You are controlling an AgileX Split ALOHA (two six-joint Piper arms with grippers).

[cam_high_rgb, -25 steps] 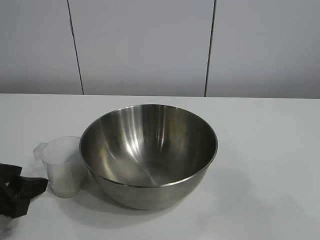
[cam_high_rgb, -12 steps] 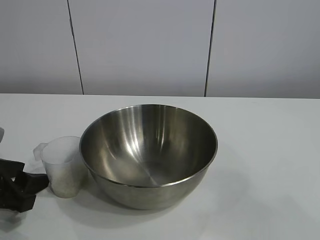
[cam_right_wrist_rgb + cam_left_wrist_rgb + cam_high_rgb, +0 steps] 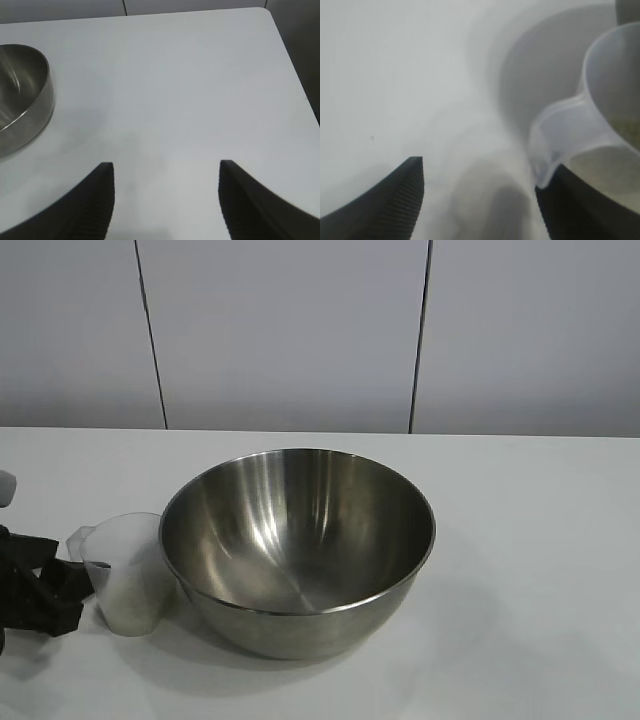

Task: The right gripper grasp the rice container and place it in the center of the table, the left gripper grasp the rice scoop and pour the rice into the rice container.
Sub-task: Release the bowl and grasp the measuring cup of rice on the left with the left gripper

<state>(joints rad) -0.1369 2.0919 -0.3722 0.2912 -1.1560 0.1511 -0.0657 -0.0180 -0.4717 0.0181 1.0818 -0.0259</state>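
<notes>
Rice (image 3: 605, 170) fills scoop (image 3: 125, 575); steel bowl (image 3: 297, 545) empty.

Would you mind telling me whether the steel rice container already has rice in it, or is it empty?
Empty: the rice container shows only bare shiny steel inside. The rice sits in the rice scoop, upright beside it.

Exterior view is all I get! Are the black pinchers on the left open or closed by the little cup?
Observer: Open. The left wrist view shows the left gripper with fingers spread and the rice scoop beside one finger, not gripped.
Operator: Is anything in the cup?
Observer: Yes, rice lies inside it.
Operator: Where's the other arm?
Observer: The right gripper hangs open above bare table, apart from the rice container.
</notes>
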